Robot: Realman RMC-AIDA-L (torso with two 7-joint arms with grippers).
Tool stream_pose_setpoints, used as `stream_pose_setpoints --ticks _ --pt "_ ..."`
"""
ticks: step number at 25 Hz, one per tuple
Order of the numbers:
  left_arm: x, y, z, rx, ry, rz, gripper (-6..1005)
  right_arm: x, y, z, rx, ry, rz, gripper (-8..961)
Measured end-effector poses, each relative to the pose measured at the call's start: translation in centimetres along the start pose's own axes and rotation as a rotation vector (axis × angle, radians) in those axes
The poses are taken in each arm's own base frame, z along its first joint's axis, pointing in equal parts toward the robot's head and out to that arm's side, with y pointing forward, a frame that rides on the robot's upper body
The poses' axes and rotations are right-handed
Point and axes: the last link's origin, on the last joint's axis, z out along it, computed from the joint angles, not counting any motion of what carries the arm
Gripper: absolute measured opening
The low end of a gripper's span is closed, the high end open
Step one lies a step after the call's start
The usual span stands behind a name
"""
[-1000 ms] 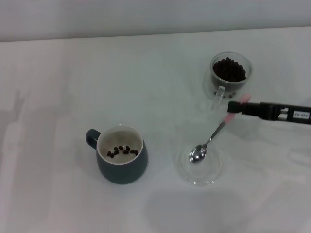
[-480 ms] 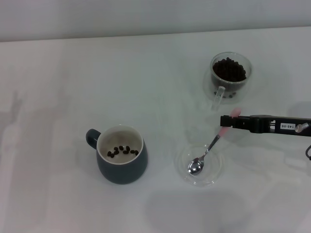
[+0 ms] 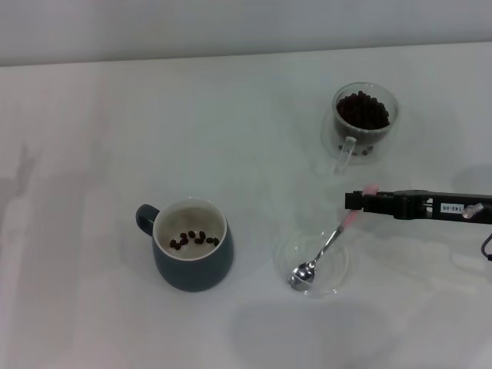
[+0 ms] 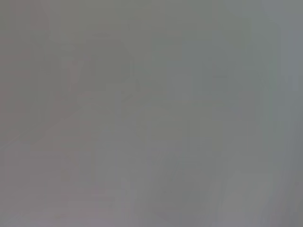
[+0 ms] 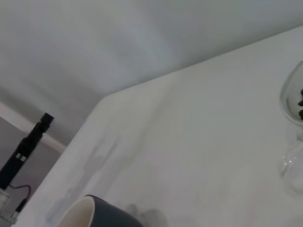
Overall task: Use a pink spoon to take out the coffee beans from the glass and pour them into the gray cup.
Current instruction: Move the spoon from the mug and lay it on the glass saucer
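From the head view, your right gripper (image 3: 355,201) is clenched on the handle of the pink spoon (image 3: 323,250). Over the last second the spoon has come down: its bowl now rests empty in the clear dish (image 3: 337,283), right of the gray cup (image 3: 192,244). The cup holds a few coffee beans (image 3: 194,239); the glass (image 3: 364,121), beyond the dish, is nearly full. I'd judge you're setting the spoon down. The left wrist view shows nothing readable; the left gripper is at the left of the right wrist view. The right wrist view catches the cup's rim and the glass's edge.
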Motion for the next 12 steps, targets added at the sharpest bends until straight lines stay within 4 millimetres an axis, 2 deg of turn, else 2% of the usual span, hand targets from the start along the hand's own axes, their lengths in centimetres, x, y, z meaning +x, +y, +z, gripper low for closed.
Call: stream_pose_setpoints --ticks 3,9,11,12 --pt "0.0 0.0 -0.1 0.001 -0.001 -0.001 883 0.0 -0.2 -0.2 0.013 -0.017 0.004 167" --pt "-0.1 0.0 -0.1 0.002 -0.001 -0.002 883 -0.2 -0.8 -1.3 0.042 -0.077 -0.031 382" --pt "-0.1 0.0 -0.1 0.002 -0.001 -0.002 882 -0.4 -1.1 -1.9 0.057 -0.106 -0.047 624" --pt "-0.1 0.0 -0.1 0.002 -0.001 -0.003 882 -0.5 -1.3 -2.2 0.068 -0.125 -0.056 663"
